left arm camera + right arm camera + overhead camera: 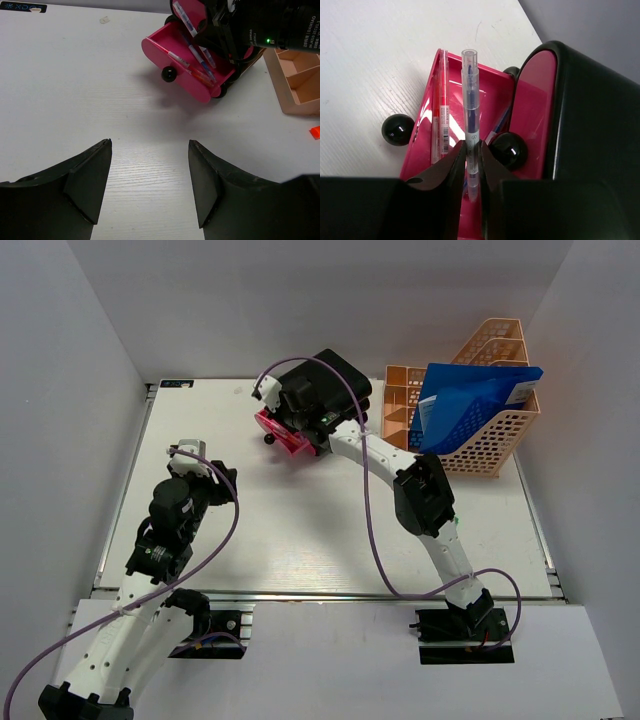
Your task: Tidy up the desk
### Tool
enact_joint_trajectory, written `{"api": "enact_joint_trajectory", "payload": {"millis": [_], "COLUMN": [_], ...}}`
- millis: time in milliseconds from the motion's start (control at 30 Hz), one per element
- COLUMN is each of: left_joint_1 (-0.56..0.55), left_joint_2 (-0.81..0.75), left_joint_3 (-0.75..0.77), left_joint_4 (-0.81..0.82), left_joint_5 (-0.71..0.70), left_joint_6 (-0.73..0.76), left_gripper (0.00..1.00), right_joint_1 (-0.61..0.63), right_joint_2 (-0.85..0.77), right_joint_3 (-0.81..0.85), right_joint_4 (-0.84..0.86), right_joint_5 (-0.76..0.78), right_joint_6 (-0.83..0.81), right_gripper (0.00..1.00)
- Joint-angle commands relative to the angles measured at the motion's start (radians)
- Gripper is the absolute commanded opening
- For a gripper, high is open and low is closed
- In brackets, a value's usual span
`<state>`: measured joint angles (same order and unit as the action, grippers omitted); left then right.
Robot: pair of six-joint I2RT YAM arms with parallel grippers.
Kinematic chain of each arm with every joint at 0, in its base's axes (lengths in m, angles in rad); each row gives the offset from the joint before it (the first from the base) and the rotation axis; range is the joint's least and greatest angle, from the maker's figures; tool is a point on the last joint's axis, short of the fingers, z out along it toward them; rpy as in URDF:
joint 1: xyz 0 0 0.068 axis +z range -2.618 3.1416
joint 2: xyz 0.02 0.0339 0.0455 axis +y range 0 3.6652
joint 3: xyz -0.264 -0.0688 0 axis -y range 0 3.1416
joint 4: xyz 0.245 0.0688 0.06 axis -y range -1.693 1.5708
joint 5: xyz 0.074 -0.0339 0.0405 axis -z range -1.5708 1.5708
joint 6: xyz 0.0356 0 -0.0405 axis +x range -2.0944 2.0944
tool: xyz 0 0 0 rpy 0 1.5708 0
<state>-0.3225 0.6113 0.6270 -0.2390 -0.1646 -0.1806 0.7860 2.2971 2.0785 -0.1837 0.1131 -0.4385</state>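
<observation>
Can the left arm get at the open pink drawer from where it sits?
Probably: bare desk lies between its open left gripper and the pink drawer, but the right gripper, holding a pen, hangs over it.

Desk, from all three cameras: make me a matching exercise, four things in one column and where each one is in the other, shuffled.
1 blue-ink pen
2 red pen
3 blue folder
4 left tool

A standing in the peach rack
B open over the bare desk
C pinched in the right tool
D lying in the pink drawer

Pairs: 1-C, 2-D, 3-A, 4-B
</observation>
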Motion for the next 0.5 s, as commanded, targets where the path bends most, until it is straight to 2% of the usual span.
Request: {"api": "enact_joint_trajectory", "payload": {"millis": [0, 100, 300, 333, 433, 467], "left_joint_1": [0.005, 0.005, 0.005, 0.005, 0.005, 0.005], "left_joint_2": [-0.013, -0.012, -0.008, -0.007, -0.005, -0.002], "left_joint_3": [-0.001, -0.001, -0.003, -0.003, -0.004, -0.006], "left_joint_4": [0.014, 0.015, 0.013, 0.012, 0.012, 0.012], "left_joint_5": [0.013, 0.011, 0.002, -0.001, -0.007, -0.009], "left_joint_6": [0.006, 0.004, 0.001, 0.001, 0.000, 0.000], "left_gripper": [0.72, 0.72, 0.72, 0.73, 0.72, 0.72], "right_joint_1": [0.010, 0.012, 0.022, 0.021, 0.019, 0.018], "right_joint_2": [-0.039, -0.054, -0.085, -0.094, -0.151, -0.197], "right_joint_3": [-0.011, -0.020, -0.015, -0.015, -0.015, -0.018], "right_joint_4": [-0.003, -0.014, -0.045, -0.049, -0.079, -0.091], "right_joint_5": [0.033, 0.030, 0.027, 0.023, -0.048, -0.103], "right_joint_6": [-0.012, -0.017, -0.006, 0.001, 0.036, 0.046], "right_gripper": [0.21, 0.40, 0.45, 0.45, 0.32, 0.15]}}
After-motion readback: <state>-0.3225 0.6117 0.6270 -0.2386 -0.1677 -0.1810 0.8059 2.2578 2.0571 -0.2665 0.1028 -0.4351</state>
